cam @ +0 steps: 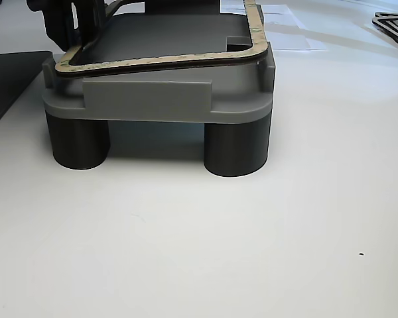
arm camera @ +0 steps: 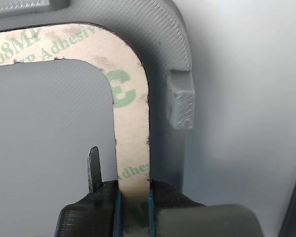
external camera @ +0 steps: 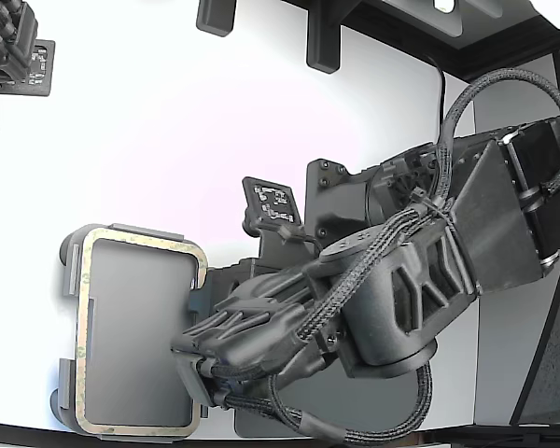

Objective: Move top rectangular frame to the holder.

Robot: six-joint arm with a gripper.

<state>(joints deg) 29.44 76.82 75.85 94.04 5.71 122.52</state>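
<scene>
The beige-tan rectangular frame lies on the light grey holder at the exterior view's lower left, its hollow middle showing grey tray. My gripper is shut on the frame's side nearest the arm. In the wrist view the frame strip, printed with green adhesive lettering, runs between my two fingertips, which pinch it beside the holder's rim and a raised tab. The other view shows the frame resting along the holder's top, with the gripper at its left side.
The holder stands on dark round legs on the white table. A dark mat lies beside it and other black frames lie farther off. A second arm sits at the exterior view's top left; a tagged block stands near my arm.
</scene>
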